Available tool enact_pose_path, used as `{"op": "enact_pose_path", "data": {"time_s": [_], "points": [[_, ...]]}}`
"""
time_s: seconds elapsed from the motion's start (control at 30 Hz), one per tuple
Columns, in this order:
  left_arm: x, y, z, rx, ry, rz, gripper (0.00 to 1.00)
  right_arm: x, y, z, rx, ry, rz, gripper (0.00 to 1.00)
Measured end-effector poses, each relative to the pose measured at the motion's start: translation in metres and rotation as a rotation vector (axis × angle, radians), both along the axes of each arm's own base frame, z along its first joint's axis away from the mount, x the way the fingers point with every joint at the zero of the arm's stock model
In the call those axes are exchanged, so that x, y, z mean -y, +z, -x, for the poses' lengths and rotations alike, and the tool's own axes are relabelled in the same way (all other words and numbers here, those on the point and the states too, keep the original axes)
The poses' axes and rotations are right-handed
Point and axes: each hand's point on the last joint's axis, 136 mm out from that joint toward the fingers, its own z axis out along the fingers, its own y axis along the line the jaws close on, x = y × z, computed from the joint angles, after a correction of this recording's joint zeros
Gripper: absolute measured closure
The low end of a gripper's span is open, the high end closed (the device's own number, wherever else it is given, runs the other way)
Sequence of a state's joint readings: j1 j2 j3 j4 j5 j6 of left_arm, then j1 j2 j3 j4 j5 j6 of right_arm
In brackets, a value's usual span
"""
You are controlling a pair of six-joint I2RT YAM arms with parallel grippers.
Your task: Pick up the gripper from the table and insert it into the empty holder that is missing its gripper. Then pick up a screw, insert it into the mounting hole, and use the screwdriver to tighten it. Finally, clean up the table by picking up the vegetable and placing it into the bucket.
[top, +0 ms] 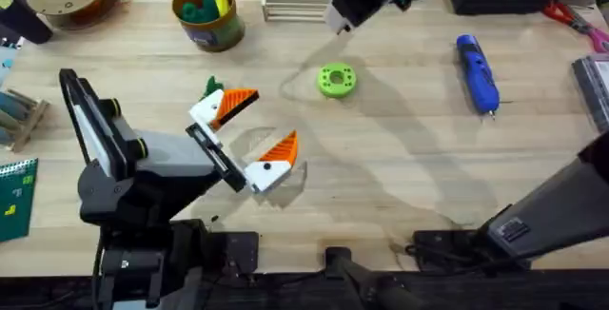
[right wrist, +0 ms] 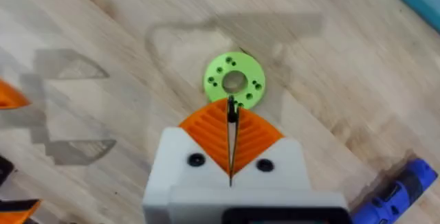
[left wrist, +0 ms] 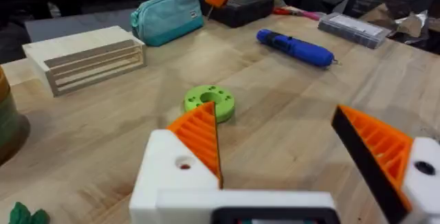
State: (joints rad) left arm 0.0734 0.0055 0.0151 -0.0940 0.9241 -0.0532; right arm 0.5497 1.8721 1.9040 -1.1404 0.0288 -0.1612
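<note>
No readable text appears anywhere. The bucket (top: 208,15) has a labelled band, but its print is too small to read.

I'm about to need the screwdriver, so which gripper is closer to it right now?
Right. The right gripper is above the lime-green ring, with the blue screwdriver off to one side. The left gripper sits farther away, on the ring's other side.

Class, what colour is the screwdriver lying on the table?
Bright blue screwdriver with a black band, clearest in the overhead view.
</note>
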Motion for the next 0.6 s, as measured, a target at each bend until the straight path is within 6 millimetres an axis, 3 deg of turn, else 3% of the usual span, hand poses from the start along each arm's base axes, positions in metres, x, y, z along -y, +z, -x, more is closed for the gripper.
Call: {"op": "enact_pose_path", "data": {"time_s": [0.2,0.57,0.6], "points": [[0.0,0.0,0.0,0.0,0.0,0.0,0.005,-0.026,0.04,0.019,0.042,0.075,-0.028,0.995],[0.0,0.0,0.0,0.0,0.0,0.0,0.006,-0.074,0.066,0.072,0.045,0.243,-0.036,0.995],[0.0,0.0,0.0,0.0,0.0,0.0,0.006,-0.089,0.074,0.083,0.048,0.284,-0.04,0.995]]}}
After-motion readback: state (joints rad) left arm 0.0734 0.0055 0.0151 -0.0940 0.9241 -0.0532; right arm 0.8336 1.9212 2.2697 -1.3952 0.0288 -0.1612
